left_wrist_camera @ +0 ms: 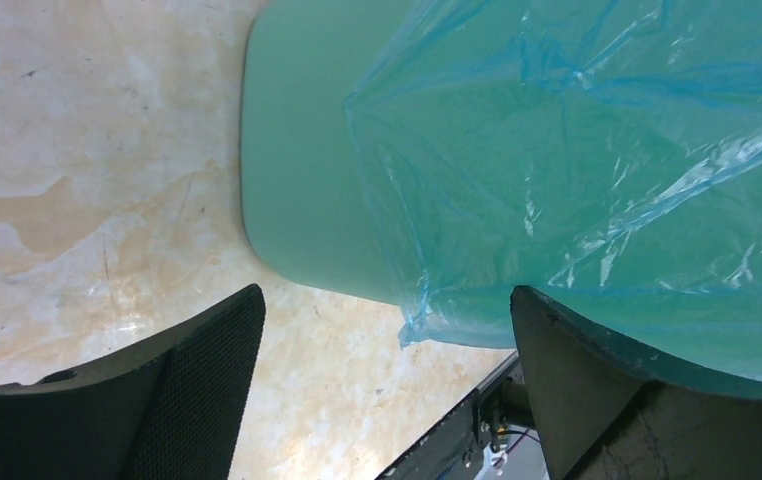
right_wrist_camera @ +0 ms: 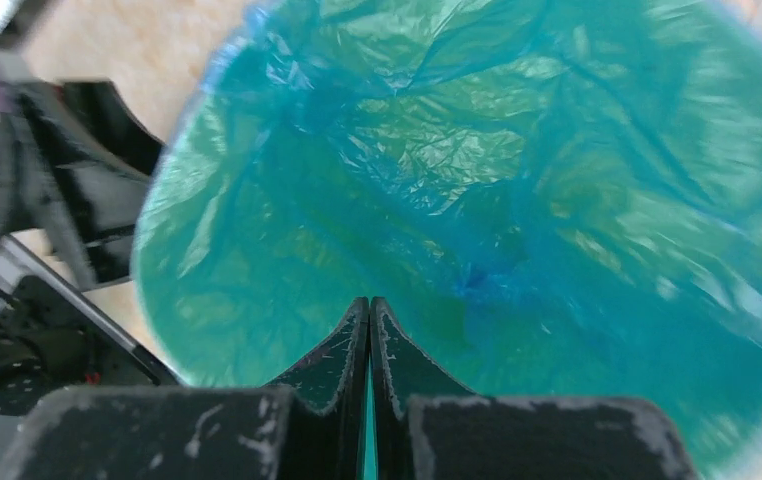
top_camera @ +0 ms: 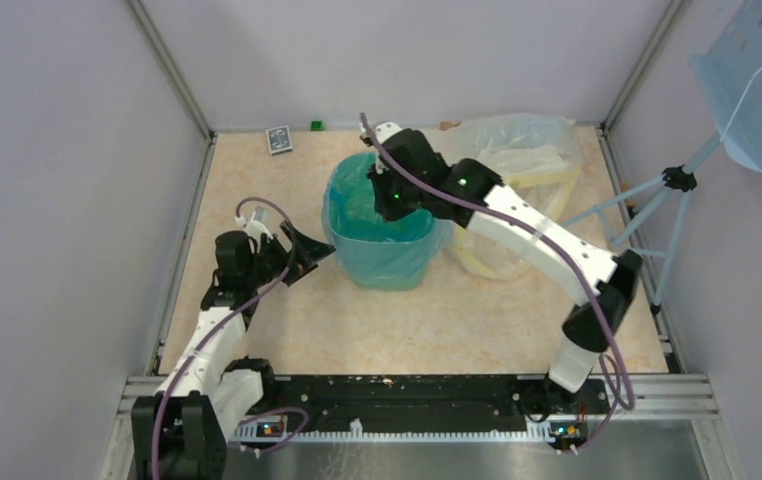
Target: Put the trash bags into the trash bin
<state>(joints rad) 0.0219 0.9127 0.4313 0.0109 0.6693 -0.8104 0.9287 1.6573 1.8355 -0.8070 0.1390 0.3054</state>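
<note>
**Q:** Where did the trash bags [top_camera: 352, 200] sit?

**A:** Already inside the trash bin [top_camera: 397, 270] at table centre, lining it, with the hem draped down the outer wall at the bin's 9 o'clock.

**Q:** And the claws?

**A:** The right gripper [right_wrist_camera: 369, 305] hung over the bin mouth, fingers pressed together with no film visible between them. The left gripper [left_wrist_camera: 387, 295] stood spread at 9 o'clock, straddling the hem.

**Q:** Likely failure?

**A:** A deeper push would probably drag the thin film inward and strip the hem off the rim. A sideways nudge might slide or tip the bin toward the clear bag [top_camera: 517, 160] at 2 o'clock.
</note>
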